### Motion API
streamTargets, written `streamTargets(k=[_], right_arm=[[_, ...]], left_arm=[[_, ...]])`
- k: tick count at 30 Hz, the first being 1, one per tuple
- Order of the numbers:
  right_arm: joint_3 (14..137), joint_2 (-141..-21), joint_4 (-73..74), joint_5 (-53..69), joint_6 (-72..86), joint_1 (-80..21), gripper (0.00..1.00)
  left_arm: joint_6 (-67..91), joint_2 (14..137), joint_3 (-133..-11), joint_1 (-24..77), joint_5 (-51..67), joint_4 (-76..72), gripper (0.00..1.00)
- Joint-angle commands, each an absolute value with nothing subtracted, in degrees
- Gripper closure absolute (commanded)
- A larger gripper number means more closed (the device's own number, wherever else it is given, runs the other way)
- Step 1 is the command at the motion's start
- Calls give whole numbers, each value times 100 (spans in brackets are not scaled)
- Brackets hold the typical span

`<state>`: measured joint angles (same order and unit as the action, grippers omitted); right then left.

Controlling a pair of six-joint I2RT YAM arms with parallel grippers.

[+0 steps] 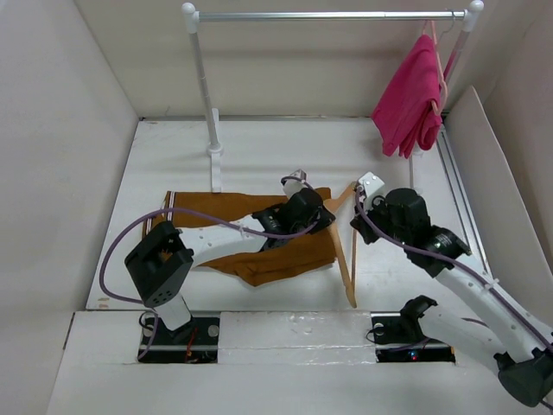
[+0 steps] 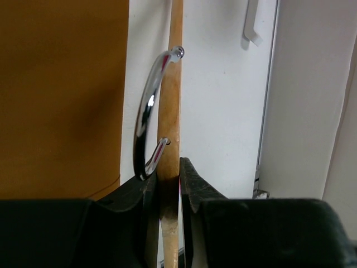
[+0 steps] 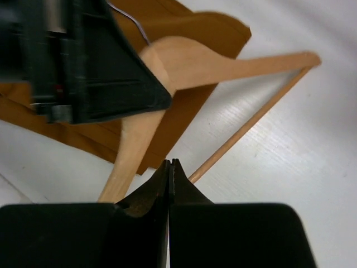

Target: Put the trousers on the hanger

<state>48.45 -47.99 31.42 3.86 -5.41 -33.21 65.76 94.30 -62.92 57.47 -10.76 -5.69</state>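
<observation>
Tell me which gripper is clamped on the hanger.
The left gripper: it is shut on the hanger just below its metal hook. The right gripper is shut on nothing.

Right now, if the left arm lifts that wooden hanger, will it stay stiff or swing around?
Likely stiff: the hanger looks like solid wood. Probably light, being slim. It may pivot, since the left gripper pinches only a narrow spot near the hook.

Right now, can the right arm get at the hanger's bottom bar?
Probably yes. The right fingers, shut and empty, hover close to the bare bottom bar of the hanger, with nothing between. The left fingers clamp it by its hook, clear of that bar.
</observation>
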Motion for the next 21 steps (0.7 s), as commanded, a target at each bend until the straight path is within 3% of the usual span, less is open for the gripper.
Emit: streamTargets(k=[1,6,10,13,21], right_arm=[[4317,-4851,1882,1028,-19,-2780,100],[3438,-5718,128,2275,465,-2005,74],[3778,-6982,-140,2435,369,-1881,54],[3832,-7556,-579,2435,536,-1881,46],[3727,-8306,-1160,2180,861,-1881,43]], left_arm=[[6969,9245,-6109,5862,-1941,-782,100],[6996,9562,-6047,5862,-2373,-826,100],[6970,9729,-5801,5862,-2461,-1063,100],[6899,9896,-5757,5862,-2391,-1186,100],[6979,10037,-5766,5862,-2435,-949,100]])
